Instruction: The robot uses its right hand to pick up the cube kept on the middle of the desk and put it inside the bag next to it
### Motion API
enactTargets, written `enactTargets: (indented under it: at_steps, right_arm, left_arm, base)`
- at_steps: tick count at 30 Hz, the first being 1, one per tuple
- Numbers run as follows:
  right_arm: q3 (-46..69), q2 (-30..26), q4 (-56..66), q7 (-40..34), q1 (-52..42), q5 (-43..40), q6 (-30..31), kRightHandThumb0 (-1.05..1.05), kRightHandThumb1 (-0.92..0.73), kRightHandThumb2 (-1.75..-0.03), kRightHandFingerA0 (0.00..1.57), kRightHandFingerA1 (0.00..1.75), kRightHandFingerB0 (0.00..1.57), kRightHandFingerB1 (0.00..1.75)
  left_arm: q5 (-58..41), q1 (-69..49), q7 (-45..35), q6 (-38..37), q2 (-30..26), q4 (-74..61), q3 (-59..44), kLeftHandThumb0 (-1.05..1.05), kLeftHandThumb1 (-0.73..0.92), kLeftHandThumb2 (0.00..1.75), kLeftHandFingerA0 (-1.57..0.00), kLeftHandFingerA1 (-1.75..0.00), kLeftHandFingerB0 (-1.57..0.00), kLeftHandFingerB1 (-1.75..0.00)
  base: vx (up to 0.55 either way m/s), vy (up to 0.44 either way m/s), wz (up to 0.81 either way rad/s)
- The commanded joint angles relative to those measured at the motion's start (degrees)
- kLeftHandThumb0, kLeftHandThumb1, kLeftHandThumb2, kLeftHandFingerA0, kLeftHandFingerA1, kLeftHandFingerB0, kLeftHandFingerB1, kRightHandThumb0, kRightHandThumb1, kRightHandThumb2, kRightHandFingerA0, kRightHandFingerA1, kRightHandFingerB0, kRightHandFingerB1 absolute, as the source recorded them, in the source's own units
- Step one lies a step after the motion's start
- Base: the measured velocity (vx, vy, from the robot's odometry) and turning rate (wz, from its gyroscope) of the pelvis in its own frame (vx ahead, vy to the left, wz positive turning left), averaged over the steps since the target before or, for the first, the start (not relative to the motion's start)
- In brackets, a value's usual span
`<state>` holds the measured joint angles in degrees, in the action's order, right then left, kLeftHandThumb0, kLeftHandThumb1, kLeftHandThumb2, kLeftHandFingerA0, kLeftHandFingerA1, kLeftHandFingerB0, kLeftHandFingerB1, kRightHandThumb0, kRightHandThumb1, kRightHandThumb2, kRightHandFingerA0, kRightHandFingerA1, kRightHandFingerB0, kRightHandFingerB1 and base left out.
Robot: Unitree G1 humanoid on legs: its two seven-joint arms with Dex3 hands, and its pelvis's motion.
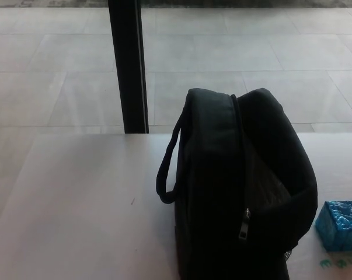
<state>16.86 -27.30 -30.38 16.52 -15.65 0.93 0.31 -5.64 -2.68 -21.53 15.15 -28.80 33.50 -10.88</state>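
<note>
A black bag (pixel 234 192) stands upright on the pale desk (pixel 76 204), right of centre, its zipped top partly gaping toward the right and a carry handle (pixel 167 169) hanging on its left side. A cube in shiny blue wrapping sits on the desk just to the right of the bag, near the picture's right edge, a small gap between them. Neither of my hands nor any arm shows in the head view.
A black vertical post (pixel 129 64) rises behind the desk's far edge, left of the bag. Beyond it lies a tiled floor (pixel 251 52). A few small blue-green marks are drawn on the desk below the cube.
</note>
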Motion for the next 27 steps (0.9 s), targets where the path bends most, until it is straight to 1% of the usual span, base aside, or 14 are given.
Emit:
enactTargets:
  at_steps: [1, 2, 3, 6, 14, 15, 16, 17, 18, 19, 20, 22, 25, 27]
  right_arm:
    - [3.87, -3.99, 5.44, 7.95, -2.24, -6.63, 1.21, -0.82, -0.61, -0.99, 0.27, 0.53, 0.18, 0.46]
    - [3.94, -4.00, 5.79, 7.76, -2.34, -6.45, 1.59, -0.82, -0.61, -0.99, 0.27, 0.53, 0.18, 0.46]
    - [5.05, -3.80, 6.08, 7.62, -2.69, -7.24, 1.70, -0.78, -0.77, -0.64, 0.15, 0.38, 0.21, 0.31]
    - [6.51, -3.45, 6.52, 7.97, -3.50, -8.06, 1.77, -0.78, -0.77, -0.64, 0.14, 0.38, 0.19, 0.31]
    - [20.50, -1.39, 18.38, 0.74, 1.49, -18.23, 15.10, -0.77, -0.78, -0.64, 0.15, 0.45, 0.17, 0.32]
    - [21.80, -1.74, 19.90, -0.31, 2.42, -18.58, 16.40, -0.38, -0.44, -1.03, 0.01, 0.52, 0.00, 0.50]
    - [23.26, -1.95, 20.81, -1.03, 3.94, -19.61, 17.81, -0.79, -0.62, -0.99, 0.02, 0.45, 0.07, 0.40]
    - [23.51, -1.87, 20.89, -1.01, 4.39, -19.45, 18.29, -0.79, -0.62, -0.99, 0.02, 0.45, 0.07, 0.40]
    - [25.19, -2.85, 23.40, -5.45, 8.20, -18.83, 22.08, -0.38, -0.44, -1.04, 0.01, 0.53, 0.00, 0.50]
    - [25.66, -2.90, 24.34, -6.26, 9.13, -18.75, 23.31, -0.38, -0.44, -1.04, 0.01, 0.53, 0.00, 0.50]
    - [26.47, -3.00, 24.19, -7.25, 11.02, -19.26, 24.45, -0.77, -0.78, -0.64, 0.13, 0.46, 0.15, 0.33]
    - [26.74, -4.43, 23.75, -7.36, 14.15, -18.70, 25.26, -0.81, -0.77, -0.64, 0.12, 0.51, 0.17, 0.40]
    - [25.98, -7.16, 22.39, -7.46, 19.58, -17.24, 27.02, -0.74, -0.78, -0.64, 0.18, 0.40, 0.18, 0.27]
    - [24.76, -7.44, 25.16, -7.45, 22.51, -17.03, 28.49, -0.71, -0.78, -0.64, 0.16, 0.37, 0.17, 0.27]
  left_arm:
    - [-7.35, -0.13, -12.52, 11.09, -4.40, -3.84, -2.29, -0.49, 0.40, 0.84, -0.21, -0.55, -0.27, -0.56]
    - [-7.26, -0.22, -12.61, 11.27, -4.42, -4.13, -2.29, -0.49, 0.40, 0.84, -0.21, -0.55, -0.27, -0.56]
    - [-7.29, -0.24, -12.68, 11.49, -4.33, -4.27, -2.33, -0.50, 0.63, 0.57, -0.26, -0.49, -0.32, -0.46]
    - [-7.28, -0.49, -13.16, 11.96, -4.22, -4.58, -2.46, -0.47, 0.63, 0.58, -0.26, -0.49, -0.29, -0.44]
    - [-7.27, -0.55, -12.87, 14.44, -3.98, -6.26, -2.61, -0.47, 0.64, 0.58, -0.27, -0.49, -0.33, -0.45]
    - [-7.24, -0.64, -12.75, 14.62, -3.96, -6.47, -2.59, -0.48, 0.42, 0.85, -0.22, -0.56, -0.28, -0.56]
    - [-7.36, -0.86, -12.83, 14.72, -3.91, -6.65, -2.66, -0.48, 0.63, 0.58, -0.27, -0.50, -0.34, -0.46]
    - [-7.36, -0.89, -12.76, 14.81, -3.86, -6.69, -2.67, -0.48, 0.63, 0.58, -0.27, -0.50, -0.34, -0.46]
    - [-8.26, -1.14, -12.81, 15.57, -3.60, -7.17, -3.44, -0.45, 0.62, 0.58, -0.26, -0.51, -0.32, -0.47]
    - [-8.36, -1.09, -12.58, 15.82, -3.49, -6.97, -3.66, -0.45, 0.62, 0.58, -0.26, -0.51, -0.32, -0.47]
    - [-8.21, -1.49, -12.86, 15.50, -3.65, -7.16, -3.48, -0.47, 0.62, 0.58, -0.26, -0.51, -0.31, -0.46]
    - [-8.16, -1.30, -13.10, 14.97, -3.68, -6.43, -3.38, -0.46, 0.62, 0.58, -0.25, -0.51, -0.30, -0.45]
    - [-8.18, -1.91, -13.02, 15.10, -3.78, -6.12, -3.42, -0.46, 0.64, 0.58, -0.27, -0.51, -0.33, -0.46]
    - [-7.95, -2.47, -12.21, 16.08, -3.77, -7.68, -3.27, -0.44, 0.65, 0.58, -0.27, -0.51, -0.32, -0.46]
  base:
    - [0.00, 0.000, 0.00]
    - [0.00, 0.000, 0.00]
    - [0.00, 0.000, 0.00]
    - [0.00, 0.000, 0.00]
    - [0.00, 0.000, 0.00]
    - [0.00, 0.000, 0.00]
    - [0.00, 0.000, 0.00]
    - [0.00, 0.000, 0.00]
    - [0.00, 0.000, 0.00]
    - [0.00, 0.000, 0.00]
    - [0.00, 0.000, 0.00]
    - [0.00, 0.000, 0.00]
    - [0.00, 0.000, 0.00]
    - [0.00, 0.000, 0.00]
